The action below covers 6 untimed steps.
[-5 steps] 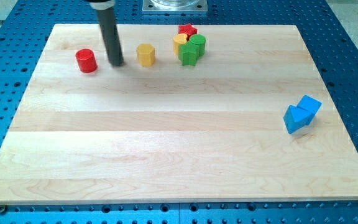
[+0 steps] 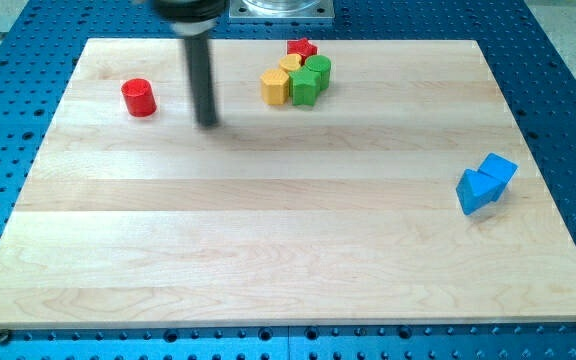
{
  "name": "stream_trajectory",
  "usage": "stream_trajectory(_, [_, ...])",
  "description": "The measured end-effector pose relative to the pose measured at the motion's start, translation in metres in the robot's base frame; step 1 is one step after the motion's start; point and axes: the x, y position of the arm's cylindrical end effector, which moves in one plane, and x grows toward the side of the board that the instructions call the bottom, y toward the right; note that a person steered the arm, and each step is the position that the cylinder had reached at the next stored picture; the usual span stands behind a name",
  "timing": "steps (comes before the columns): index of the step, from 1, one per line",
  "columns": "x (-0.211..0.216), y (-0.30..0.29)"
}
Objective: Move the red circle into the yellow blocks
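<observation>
The red circle (image 2: 139, 97) stands alone at the board's upper left. My tip (image 2: 207, 122) rests on the board to the right of it and a little lower, apart from it. A yellow hexagon block (image 2: 275, 87) sits at the upper middle, touching a second yellow block (image 2: 289, 66) behind it. My tip is to the left of the yellow blocks and below them, not touching them.
Two green blocks (image 2: 308, 82) touch the yellow ones on their right. A red star block (image 2: 301, 47) sits just behind that cluster near the board's top edge. Two blue blocks (image 2: 485, 183) lie together at the view's right.
The yellow hexagon has moved right and now sits against the cluster. My tip has moved right and down, away from the red circle.
</observation>
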Motion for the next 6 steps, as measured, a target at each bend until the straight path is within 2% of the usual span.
stream_trajectory(1, [-0.027, -0.085])
stream_trajectory(2, [-0.041, -0.097])
stream_trajectory(3, [-0.074, -0.029])
stream_trajectory(4, [-0.043, -0.07])
stream_trajectory(5, [-0.041, -0.108])
stream_trajectory(6, [-0.069, -0.095])
